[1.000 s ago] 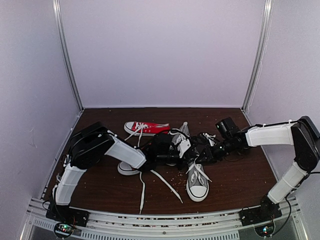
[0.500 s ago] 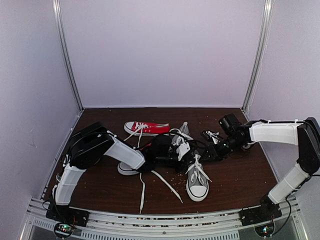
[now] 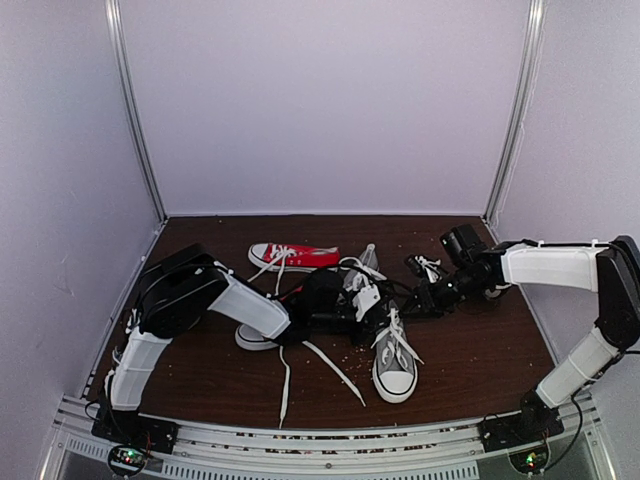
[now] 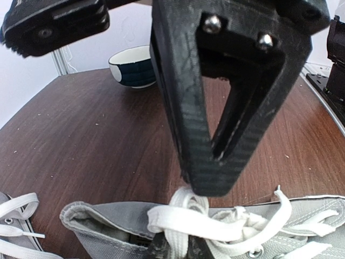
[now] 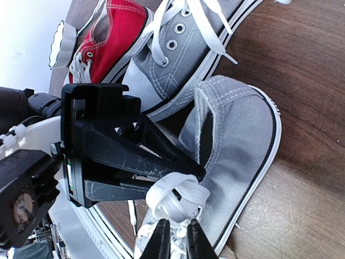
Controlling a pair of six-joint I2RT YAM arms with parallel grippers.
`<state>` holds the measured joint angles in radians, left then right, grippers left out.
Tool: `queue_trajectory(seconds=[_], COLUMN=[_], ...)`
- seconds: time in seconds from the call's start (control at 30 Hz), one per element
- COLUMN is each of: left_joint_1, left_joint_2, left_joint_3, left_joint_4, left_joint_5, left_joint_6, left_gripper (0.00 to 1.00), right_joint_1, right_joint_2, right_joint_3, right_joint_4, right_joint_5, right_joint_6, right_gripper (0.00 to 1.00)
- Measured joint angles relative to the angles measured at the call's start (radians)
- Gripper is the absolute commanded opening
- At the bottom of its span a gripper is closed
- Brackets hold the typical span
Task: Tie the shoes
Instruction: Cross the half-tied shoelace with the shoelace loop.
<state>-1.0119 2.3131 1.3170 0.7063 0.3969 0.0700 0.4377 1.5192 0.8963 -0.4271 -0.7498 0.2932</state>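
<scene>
With left fingers, pinches white lace loop above grey shoe at frame centre; sets right fingers narrow just below loop, lower edge; cannot tell whether gripping.

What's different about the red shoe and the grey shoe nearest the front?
The red shoe is red; the grey shoe is grey. The red shoe lies sideways at the back; the grey shoe points its toe at the front edge. The left gripper pinches the grey shoe's lace; no gripper holds the red shoe. Both have white laces.
</scene>
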Motion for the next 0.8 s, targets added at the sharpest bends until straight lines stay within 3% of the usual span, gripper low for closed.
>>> queue_trajectory(seconds=[0.2,0.37,0.7,0.8], left_joint_1=[0.000,0.000,0.003,0.007], left_joint_2=[-0.008,-0.048,-0.086,-0.096], left_joint_3=[-0.011,-0.056,-0.079,-0.079], left_joint_4=[0.000,-0.010,-0.074,-0.097], left_joint_5=[0.000,0.002,0.005,0.005], left_joint_6=[0.000,-0.001,0.000,0.005], left_gripper=[0.10,0.16,0.18,0.07], right_joint_1=[0.000,0.000,0.000,0.000], right_joint_2=[-0.057,-0.057,-0.029,-0.029], right_joint_3=[-0.013,-0.023,-0.019,-0.011], right_joint_4=[-0.001,0.014,0.016,-0.007], right_joint_5=[0.030,0.033,0.022,0.017], right_joint_6=[0.031,0.037,0.001,-0.024], right_gripper=[0.23,0.23,0.13,0.11])
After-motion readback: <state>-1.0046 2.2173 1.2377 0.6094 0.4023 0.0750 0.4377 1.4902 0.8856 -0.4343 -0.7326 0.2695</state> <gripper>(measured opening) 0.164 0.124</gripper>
